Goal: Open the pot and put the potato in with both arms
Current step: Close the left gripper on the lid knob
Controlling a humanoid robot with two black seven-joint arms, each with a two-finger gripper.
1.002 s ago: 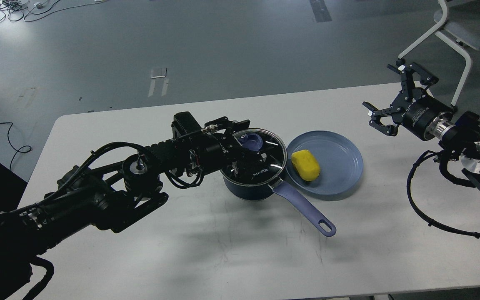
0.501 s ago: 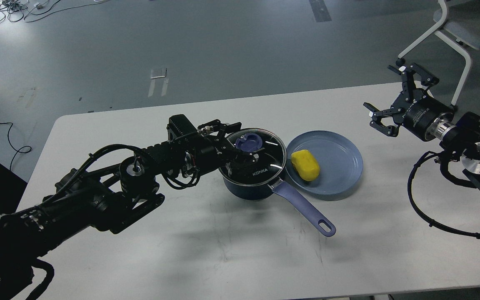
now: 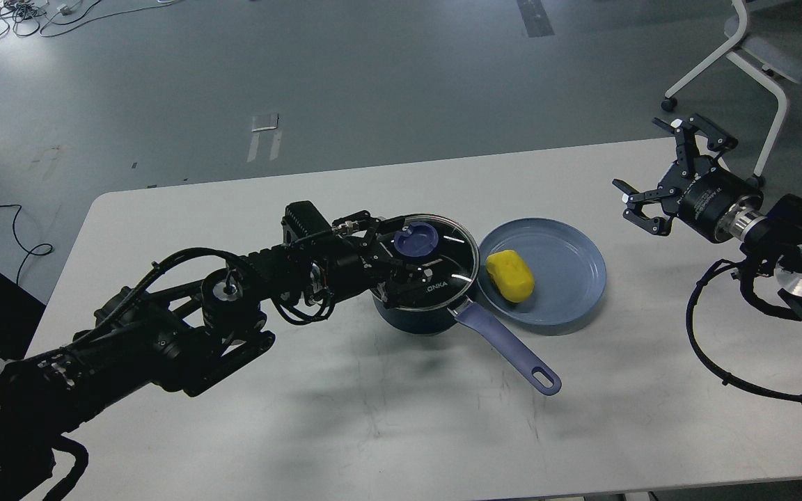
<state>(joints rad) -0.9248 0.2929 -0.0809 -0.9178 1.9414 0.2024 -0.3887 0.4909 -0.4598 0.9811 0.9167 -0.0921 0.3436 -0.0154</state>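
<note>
Since a second ago our left gripper (image 3: 411, 254) has come down at the knob (image 3: 415, 241), and our right gripper (image 3: 660, 179) has sunk slightly.

Head view: the lid (image 3: 443, 268) still covers the pot (image 3: 415, 316) and the potato (image 3: 510, 275) lies on the plate (image 3: 575, 292) just beside it, so nothing is done yet. Our left arm reaches low across the table (image 3: 401, 417), its fingers at the knob; we cannot tell their spread. Our right gripper hovers wide and empty, well apart.
</note>
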